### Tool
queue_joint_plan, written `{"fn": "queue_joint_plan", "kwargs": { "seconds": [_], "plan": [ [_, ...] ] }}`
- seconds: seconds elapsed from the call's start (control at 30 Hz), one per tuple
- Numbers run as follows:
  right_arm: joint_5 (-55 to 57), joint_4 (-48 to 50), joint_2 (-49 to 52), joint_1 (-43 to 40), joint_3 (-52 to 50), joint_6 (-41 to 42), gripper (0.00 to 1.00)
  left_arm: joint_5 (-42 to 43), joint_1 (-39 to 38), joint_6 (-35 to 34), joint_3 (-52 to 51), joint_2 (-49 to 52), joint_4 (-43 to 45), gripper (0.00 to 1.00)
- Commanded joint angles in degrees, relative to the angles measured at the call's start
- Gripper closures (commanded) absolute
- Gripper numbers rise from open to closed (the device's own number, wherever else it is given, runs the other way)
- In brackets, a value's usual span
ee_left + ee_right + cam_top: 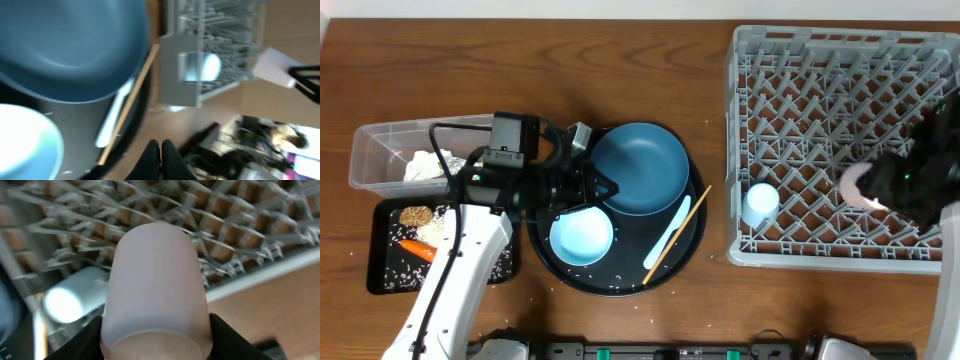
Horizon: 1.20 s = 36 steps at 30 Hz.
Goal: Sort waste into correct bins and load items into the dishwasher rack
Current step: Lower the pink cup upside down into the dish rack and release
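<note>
"What did the overhead view show?"

"The left tool (605, 187) hung over the round black tray (620, 282), at the rim of the dark blue plate (640, 167) and near the pale bowl (582, 237). The white utensil (665, 238) and the chopstick (695, 208) lay side by side on that tray. On the worktop, crumpled paper (428, 167) sat in the clear tub (370, 150). The carrot (417, 250) lay among rice in the shallow black tray (380, 285). The right tool (868, 190) held the pink cup (855, 183) over the rack (732, 150), near the light blue cup (760, 203) inside it."

"And the left wrist?"

"Its fingers (150, 160) were pressed together with nothing between them. The plate and bowl were off to one side."

"The right wrist?"

"Fingers (82, 342) were clamped on both sides of the pink cup, with the rack's lattice behind it. I couldn't tell if the cup touched the pegs."
</note>
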Motion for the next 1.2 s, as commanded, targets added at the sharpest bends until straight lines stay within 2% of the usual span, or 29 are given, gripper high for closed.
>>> {"fn": "queue_joint_plan", "kwargs": {
  "seconds": [0.0,0.5,1.17],
  "plan": [
    [2.3,-0.8,3.4,-2.0,0.5,0.5,0.99,-6.6,0.2,1.7,0.1,-0.4,-0.8,0.94],
    [1.9,-0.7,15.3,-2.1,0.4,-0.9,0.99,-7.0,0.2,1.6,0.1,-0.4,-2.1,0.94],
    [-3.3,1.9,15.8,-1.8,0.7,-3.9,0.99,-6.9,0.2,1.6,0.1,-0.4,-2.1,0.94]
  ]
}}
